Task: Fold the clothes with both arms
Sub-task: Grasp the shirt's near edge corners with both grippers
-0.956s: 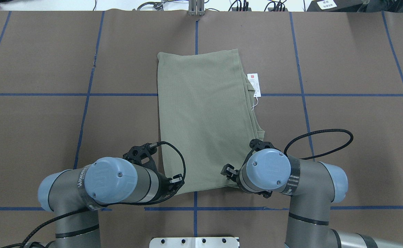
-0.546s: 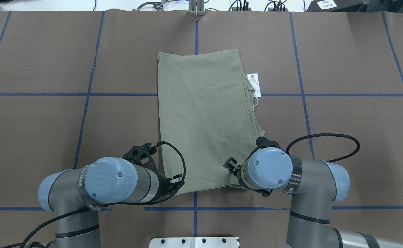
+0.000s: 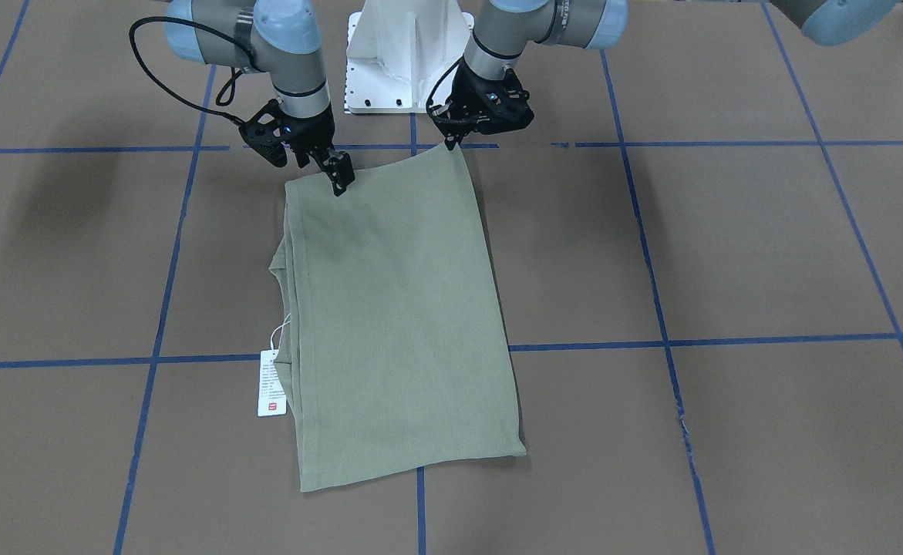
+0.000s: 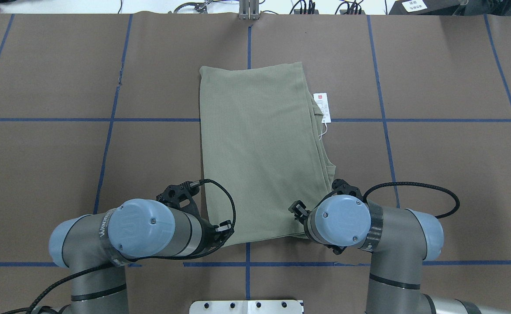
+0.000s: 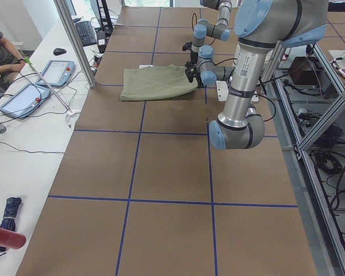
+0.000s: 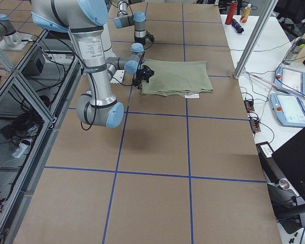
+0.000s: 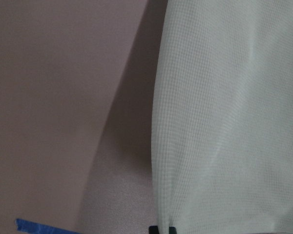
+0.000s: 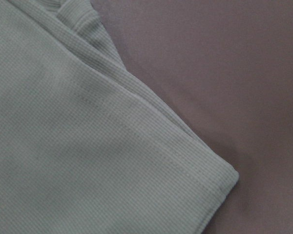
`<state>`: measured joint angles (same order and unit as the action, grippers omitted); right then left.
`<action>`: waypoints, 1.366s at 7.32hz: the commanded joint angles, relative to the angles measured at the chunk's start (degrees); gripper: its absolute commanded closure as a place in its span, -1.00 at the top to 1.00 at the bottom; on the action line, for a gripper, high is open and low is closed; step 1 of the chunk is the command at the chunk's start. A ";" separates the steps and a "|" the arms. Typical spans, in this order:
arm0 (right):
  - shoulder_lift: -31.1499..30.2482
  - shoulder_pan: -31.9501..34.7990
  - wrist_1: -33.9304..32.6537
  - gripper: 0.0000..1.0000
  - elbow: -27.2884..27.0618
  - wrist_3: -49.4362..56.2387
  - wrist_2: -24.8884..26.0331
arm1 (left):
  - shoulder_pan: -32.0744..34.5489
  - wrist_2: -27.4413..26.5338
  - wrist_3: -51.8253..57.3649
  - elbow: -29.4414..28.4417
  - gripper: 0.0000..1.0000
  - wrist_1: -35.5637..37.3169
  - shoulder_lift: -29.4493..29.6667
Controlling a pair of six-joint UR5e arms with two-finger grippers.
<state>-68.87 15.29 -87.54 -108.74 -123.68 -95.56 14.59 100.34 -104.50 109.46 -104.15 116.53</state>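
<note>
Lying beside the shirt (image 4: 259, 152) is a white tag (image 4: 323, 107).

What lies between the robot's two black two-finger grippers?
The robot-side edge of the pale sage-green folded knit shirt spans the gap between the black left gripper and black right gripper, seen in the front-facing view.

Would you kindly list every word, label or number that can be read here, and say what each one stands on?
"WAND…" seems to begin the white lettering on the left arm; the rest is unclear.
Hang tag beside the shirt: a red square mark and print too small to read.
White label on the black box at the far edge: blurred, unreadable.
</note>
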 commanded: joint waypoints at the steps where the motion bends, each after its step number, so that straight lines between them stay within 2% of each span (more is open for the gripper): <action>1: -0.39 -0.96 0.00 1.00 0.11 -0.86 0.81 | 0.00 0.03 0.00 -0.03 -1.00 0.00 0.02; 8: -0.39 -1.05 0.00 0.96 0.11 -0.86 0.81 | -0.09 -0.05 0.00 -0.12 -1.00 -0.09 0.11; 9: -0.39 -1.05 0.00 0.69 0.02 -0.86 0.81 | -0.09 -0.05 0.00 -0.12 -1.00 -0.09 0.19; 10: -0.39 -1.05 0.00 0.11 0.02 -0.86 0.81 | -0.18 -0.05 0.00 -0.12 -1.00 -0.09 0.11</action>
<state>-69.24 14.24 -87.54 -108.68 -124.55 -94.74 14.49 100.29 -104.50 109.34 -104.25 116.68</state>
